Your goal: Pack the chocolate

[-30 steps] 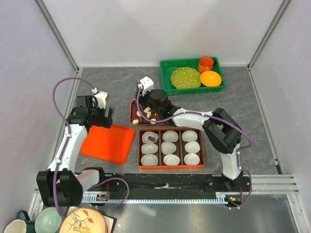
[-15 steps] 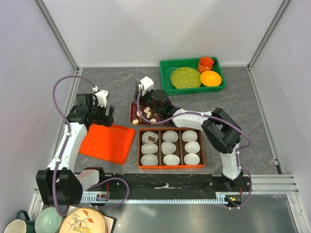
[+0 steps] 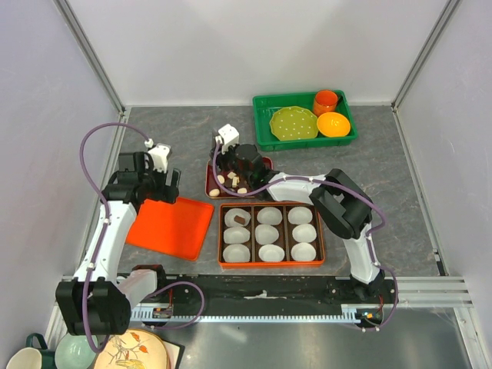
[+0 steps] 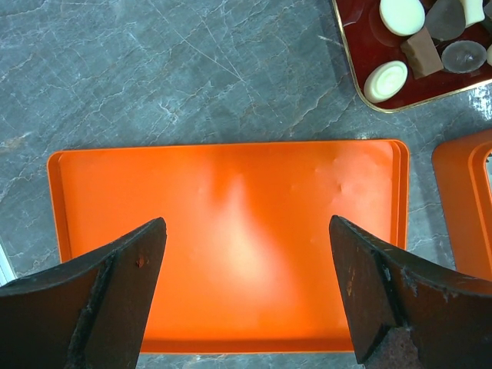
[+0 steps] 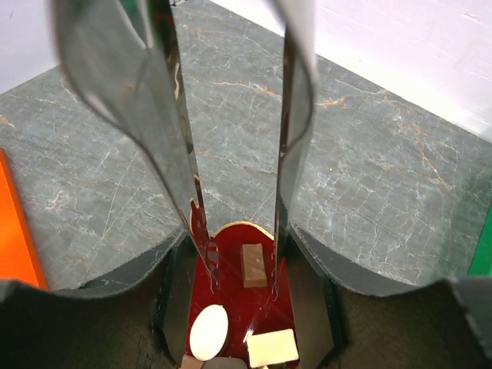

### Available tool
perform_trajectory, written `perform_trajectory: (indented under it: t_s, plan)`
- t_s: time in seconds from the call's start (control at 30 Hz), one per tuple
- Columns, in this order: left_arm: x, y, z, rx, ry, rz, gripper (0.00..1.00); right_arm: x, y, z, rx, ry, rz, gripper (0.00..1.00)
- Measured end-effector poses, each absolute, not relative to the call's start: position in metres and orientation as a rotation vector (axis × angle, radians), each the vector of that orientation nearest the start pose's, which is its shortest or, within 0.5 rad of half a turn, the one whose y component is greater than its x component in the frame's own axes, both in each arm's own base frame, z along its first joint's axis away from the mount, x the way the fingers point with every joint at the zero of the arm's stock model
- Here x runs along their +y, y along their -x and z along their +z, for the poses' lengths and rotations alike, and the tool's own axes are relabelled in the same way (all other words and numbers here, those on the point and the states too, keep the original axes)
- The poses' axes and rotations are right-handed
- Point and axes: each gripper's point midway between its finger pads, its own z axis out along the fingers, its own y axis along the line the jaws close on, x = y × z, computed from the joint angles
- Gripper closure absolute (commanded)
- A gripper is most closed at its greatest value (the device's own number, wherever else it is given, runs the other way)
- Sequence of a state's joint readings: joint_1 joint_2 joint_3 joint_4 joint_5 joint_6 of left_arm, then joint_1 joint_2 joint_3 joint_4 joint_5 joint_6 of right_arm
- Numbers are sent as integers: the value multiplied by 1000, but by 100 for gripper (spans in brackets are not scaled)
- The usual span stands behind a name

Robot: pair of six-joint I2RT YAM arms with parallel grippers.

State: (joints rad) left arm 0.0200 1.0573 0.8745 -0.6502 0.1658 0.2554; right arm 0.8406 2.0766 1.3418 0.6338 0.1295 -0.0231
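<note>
**Grey worktop, right tool open around a brown cube**

Grey marbled stone forms the worktop [image 3: 400, 177]. At its far right a green crate [image 3: 261, 123] holds a green plate [image 3: 293, 123], an orange bowl [image 3: 333, 124] and an orange cup [image 3: 326, 101], well apart from both arms. On the left lies a flat orange lid [image 4: 231, 254]. Just beside it sits an orange box [image 3: 270, 264] with nine compartments, each lined with a white paper cup [image 3: 269, 234]. A small dark red tray [image 4: 361, 54] sits just beyond the box, near the lid's far corner.

The left tool [image 4: 246, 300] hangs above the lid with its jaws spread wide and nothing between them. The right tool [image 5: 242, 265] points down into the red tray. The long shiny metal arms of the tongs it holds stand apart, one on each side of a brown cube [image 5: 253, 264]. A gap shows on the cube's left side. Whether the other tong arm touches the cube cannot be told.

Most of the chocolates [image 4: 422, 55] lie loose on the red tray. They include dark brown blocks, a cream oval [image 5: 208, 332] and a pale rectangular piece [image 5: 270, 347]. One dark piece [image 3: 239, 221] already sits in the box's far-left compartment.
</note>
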Motion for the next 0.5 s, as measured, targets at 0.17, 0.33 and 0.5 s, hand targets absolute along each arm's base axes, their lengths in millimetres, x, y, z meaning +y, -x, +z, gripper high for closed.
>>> perform_trajectory:
  t_s: [0.17,0.33,0.5]
  plan:
    - [-13,-278,142,2375,-357,-71,7,441,-426,159,1579,617,511,49]
    - [-13,-274,136,2391,-357,-75,7,442,-426,157,1581,619,514,53]
    - [-12,-272,134,2398,-356,-72,7,444,-428,155,1577,619,515,58]
